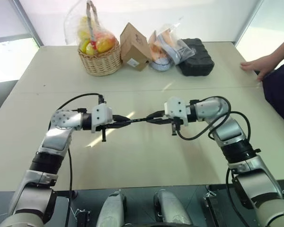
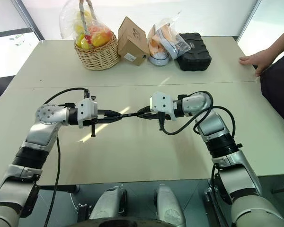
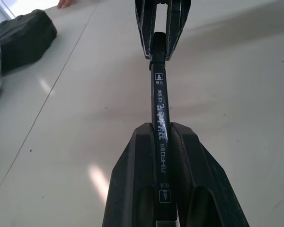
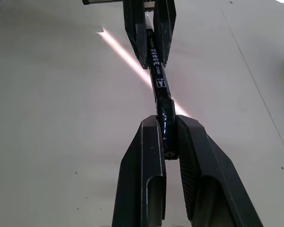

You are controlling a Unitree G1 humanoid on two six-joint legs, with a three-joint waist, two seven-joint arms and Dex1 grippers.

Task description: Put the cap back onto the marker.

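The thin black marker (image 1: 139, 120) hangs level above the table (image 1: 132, 165), stretched between both grippers. My left gripper (image 1: 125, 122) is shut on its printed barrel (image 3: 161, 161). My right gripper (image 1: 154, 118) is shut on the short glossy black cap (image 4: 166, 125). The cap lies in line with the marker's end, and I see no gap between them. In the left wrist view the cap (image 3: 158, 40) shows between the right gripper's fingers. In the right wrist view the barrel (image 4: 156, 75) runs on into the left gripper's fingers.
Along the table's far edge stand a wicker basket of fruit (image 1: 102, 56), a cardboard box (image 1: 134, 46), a plastic bag of goods (image 1: 165, 47) and a black case (image 1: 196, 56). A person's hand (image 1: 258, 64) rests on the far right edge.
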